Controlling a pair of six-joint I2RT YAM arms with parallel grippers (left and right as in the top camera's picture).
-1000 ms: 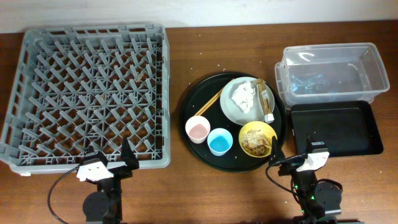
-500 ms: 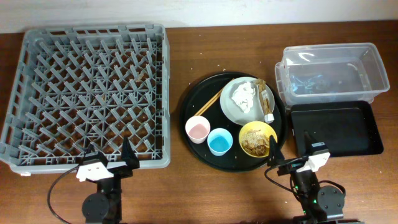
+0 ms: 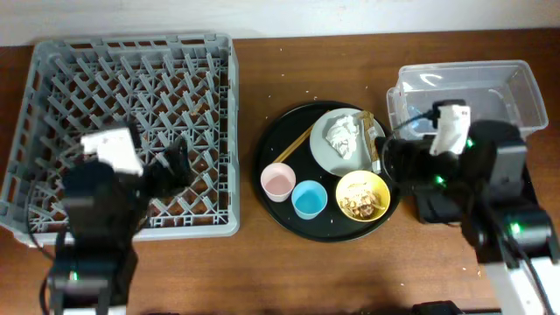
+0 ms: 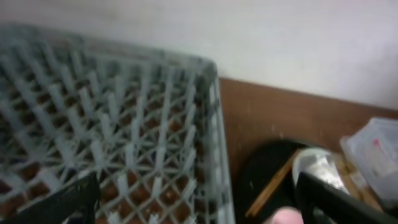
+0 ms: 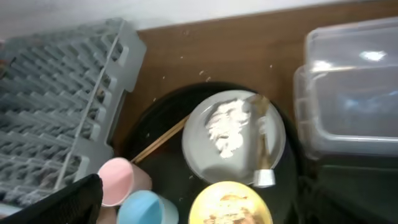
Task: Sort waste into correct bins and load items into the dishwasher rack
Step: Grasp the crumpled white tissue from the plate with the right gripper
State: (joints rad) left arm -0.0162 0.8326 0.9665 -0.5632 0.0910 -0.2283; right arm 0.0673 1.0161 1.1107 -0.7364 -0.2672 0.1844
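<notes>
1. Brown wooden table (image 3: pixel 249 262), pale wall behind it, with a few light crumbs on the wood.
2. Dishwasher rack (image 3: pixel 233 131) sits far left. Left gripper (image 3: pixel 172 162) hangs over its front right part. Its fingers (image 4: pixel 68 199) are spread wide and grip nothing.
3. Round black tray (image 3: pixel 328 226) sits mid-table, just right of the rack.
4. On that tray:
   - plate (image 3: pixel 350 157) at the back, crumpled tissue (image 3: pixel 341 133) on it, wrapper (image 3: pixel 374 144) along its right edge
   - chopsticks (image 3: pixel 297 144) slanting off the plate's left side
   - pink cup (image 3: pixel 278 182), blue cup (image 3: pixel 309 199) and yellow bowl (image 3: pixel 363 194) in a row at the front
   - tan scraps (image 3: pixel 360 205) inside the bowl
5. Clear tub (image 3: pixel 490 83) sits far right at the back. Shallow black tray (image 3: pixel 423 210) lies in front of it, mostly under the right arm.
6. Right gripper (image 3: pixel 391 157) hovers at the round tray's right rim, beside the wrapper. One finger (image 5: pixel 68 202) sits far out to the left in the wrist view and the other is lost in the dark area. It reads as spread, holding nothing.
</notes>
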